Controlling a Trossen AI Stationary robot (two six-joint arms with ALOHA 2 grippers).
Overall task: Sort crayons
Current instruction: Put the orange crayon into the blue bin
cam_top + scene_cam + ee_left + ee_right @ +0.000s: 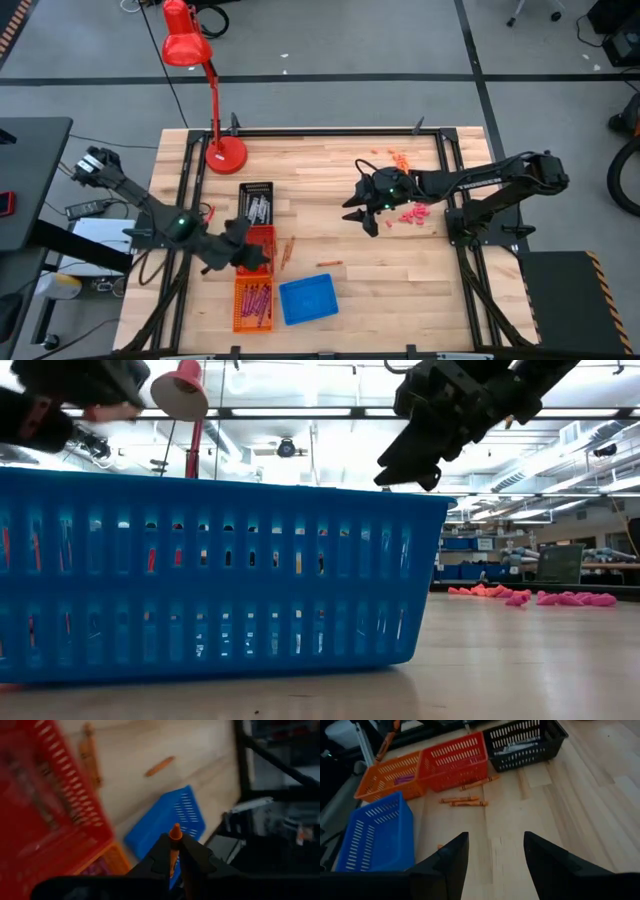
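Observation:
My left gripper hovers over the red basket, shut on an orange crayon. My right gripper hangs open above bare table right of centre, with nothing between its fingers. Loose brown-orange crayons lie flat on the wood beside the red basket. One more crayon lies nearer the blue basket. Grey crayons lie in the black basket and magenta ones in the orange basket. My left gripper pinches the orange crayon between its two fingers. The crayon lies along the fingers, and its tip sticks out past their free ends. It is lifted clear, slanting downward above the baskets.
A red desk lamp stands at the far left of the table. Small pink bits and orange bits lie scattered under and behind my right arm. Black frame rails run along the table's sides.

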